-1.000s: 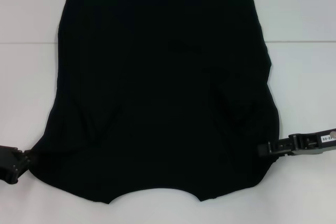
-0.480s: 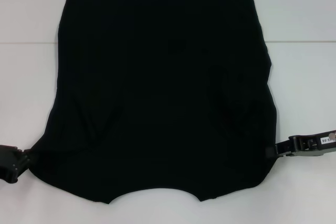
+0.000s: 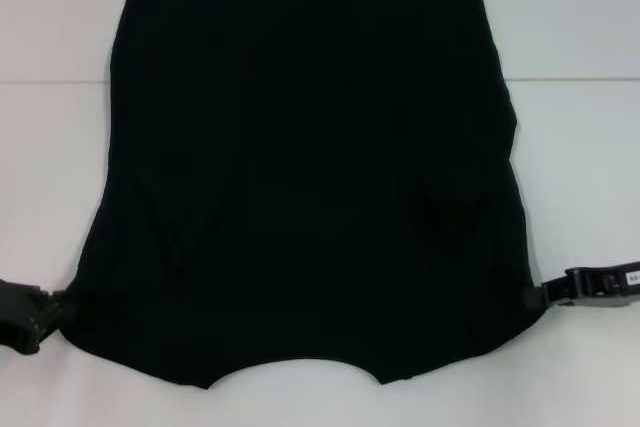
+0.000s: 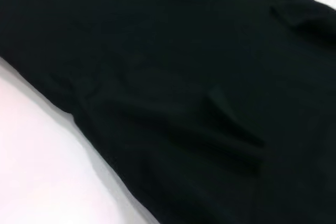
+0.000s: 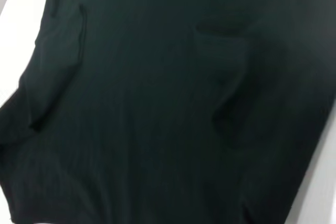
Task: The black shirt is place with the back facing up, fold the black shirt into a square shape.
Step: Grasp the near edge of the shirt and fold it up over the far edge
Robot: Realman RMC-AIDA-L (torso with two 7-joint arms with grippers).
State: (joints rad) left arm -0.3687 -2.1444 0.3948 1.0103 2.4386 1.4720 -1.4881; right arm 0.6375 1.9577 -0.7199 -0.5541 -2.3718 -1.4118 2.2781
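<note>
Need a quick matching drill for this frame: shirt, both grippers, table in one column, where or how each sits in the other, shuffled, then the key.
Column 1
1. large plain black cloth T-shirt
2. left gripper
3. right gripper
4. flat white table

Column 2
A. at the shirt's near corner on the robot's right
B. bare surface showing on both sides of the cloth
C. spread flat, sleeves folded in, some wrinkles
D. at the shirt's near corner on the robot's left

Pairs: 1-C, 2-D, 3-A, 4-B
</note>
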